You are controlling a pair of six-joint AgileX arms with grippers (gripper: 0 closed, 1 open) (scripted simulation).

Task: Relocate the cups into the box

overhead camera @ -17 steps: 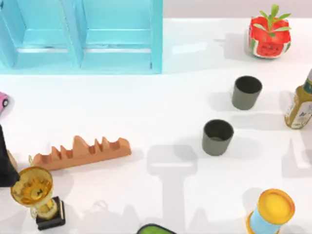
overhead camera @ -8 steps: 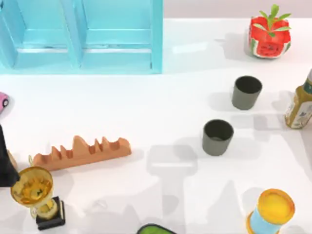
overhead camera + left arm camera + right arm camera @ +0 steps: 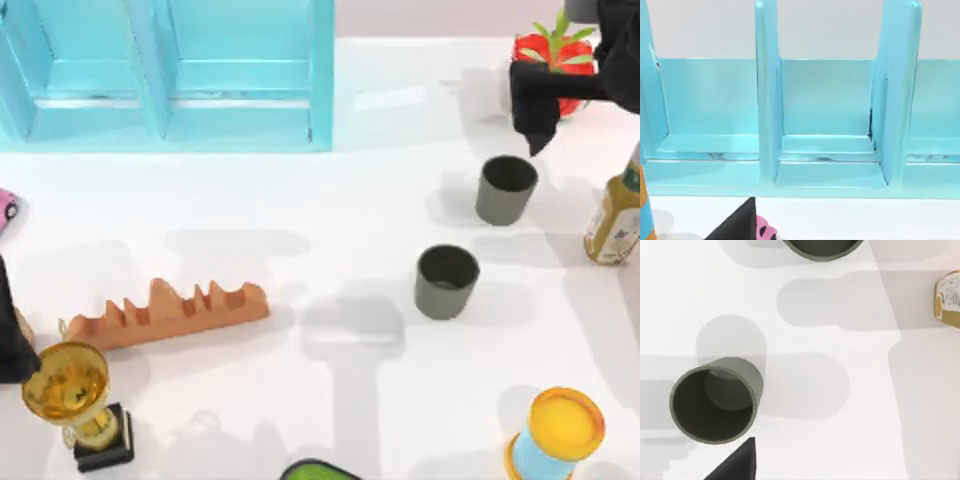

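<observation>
Cups stand upright on the white worktop, one (image 3: 505,188) at 2 o'clock, the other (image 3: 446,281) nearer the centre at 3 o'clock, apart. The right gripper (image 3: 537,138) hangs just beyond the farther cup; I cannot tell how wide its jaws are. The blue box (image 3: 170,75) is at 11 o'clock.

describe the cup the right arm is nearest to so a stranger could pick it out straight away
Start at the red watermelon-patterned planter in the table's far right corner, where the right gripper hangs. Just in front of it stands a dark grey-green cup, with a yellow sauce bottle to its right. Its twin cup sits nearer the table's middle; this one is farther back and closer to the bottle.
</observation>
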